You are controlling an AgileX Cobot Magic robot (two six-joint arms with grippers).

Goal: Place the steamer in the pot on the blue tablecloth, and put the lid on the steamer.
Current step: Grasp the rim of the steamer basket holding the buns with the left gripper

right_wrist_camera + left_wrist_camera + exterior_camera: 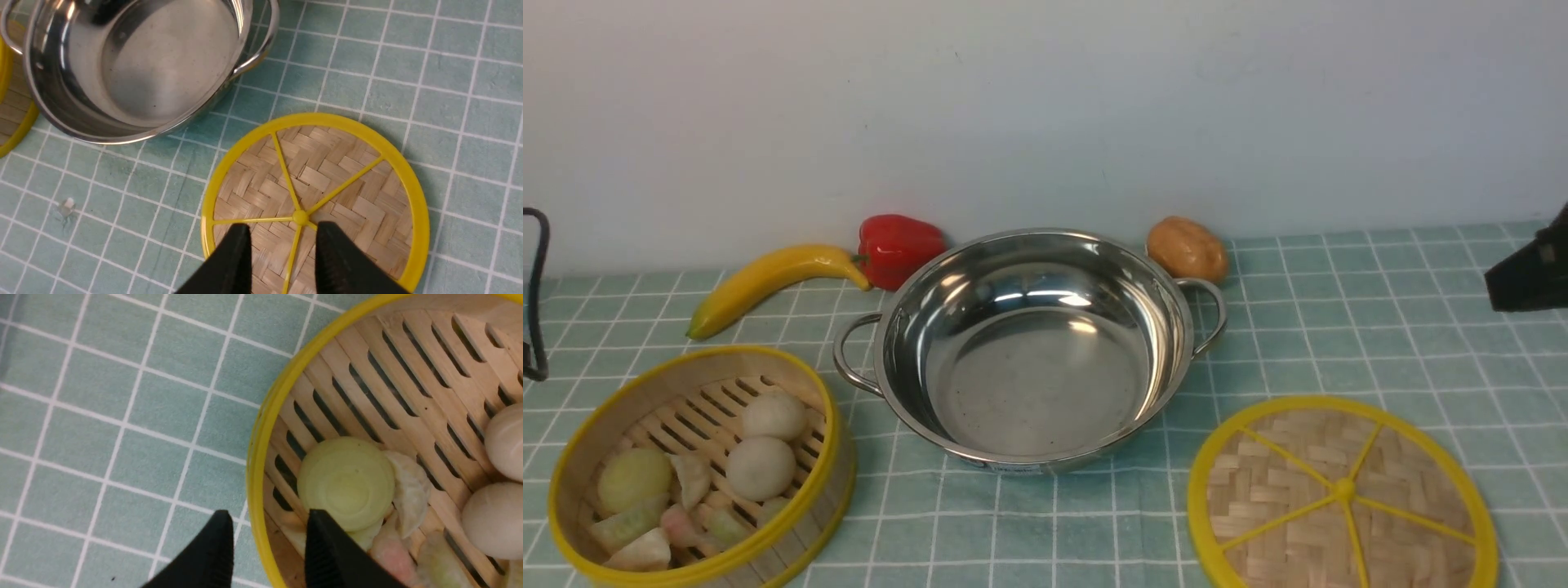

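Left to right:

- The steamer (pixel 719 353) is seen front-left on the blue tablecloth (pixel 1339 327), upright, not yet in the pot. Toy buns and dumplings are loose on its slatted floor.
- The left gripper (pixel 267 516) is released. Both fingers are still higher than the yellow rim, with a gap between them. Nothing is grasped.
- Handling, judged: the steamer is light, stiff bamboo with a thin wall. It is best pinched at the wall and kept level, or the contents may roll.
- A banana (pixel 768 282) and a red pepper (pixel 898 245) are left at the back and are not needed.
- The pot (pixel 1033 367) is centred and empty, with its handles to the sides. Smooth steel, so it is likely slippery. A small sticker is seen on its front wall, but the text cannot be read.
- A brown potato-like item (pixel 1188 249) is behind the pot's right handle.
- The lid (pixel 1343 490) is laid flat front-right, apart from the pot.
- The right gripper (pixel 282 228) is released above the hub, holding nothing.
- The lid is judged light and rigid, but flush to the cloth. A spoke or the hub is the likely hold.

No other writing is seen.
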